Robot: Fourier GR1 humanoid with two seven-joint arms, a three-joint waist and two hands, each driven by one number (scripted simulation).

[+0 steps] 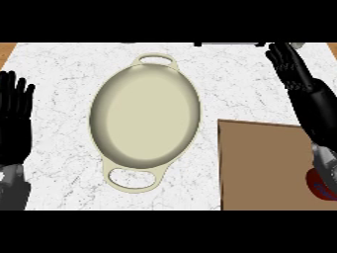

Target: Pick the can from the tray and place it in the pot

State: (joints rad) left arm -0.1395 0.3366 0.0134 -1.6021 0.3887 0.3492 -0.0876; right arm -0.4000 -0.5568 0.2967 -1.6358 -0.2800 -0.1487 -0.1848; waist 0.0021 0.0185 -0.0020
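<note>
A cream oval pot [146,116] with two loop handles lies in the middle of the marble counter, nothing inside it. At the lower right sits a flat brown tray [262,165]. A red can [317,184] peeks out on the tray at the far right, mostly hidden behind my right forearm. My right hand [306,91] stretches up along the right side with straight fingers, past the tray's far edge and holding nothing. At the left edge rests my left hand [7,121], open with fingers up.
The white marble counter [62,69] has wooden strips at both far corners. A grey object [229,44] shows at the counter's back edge, cut off by the view.
</note>
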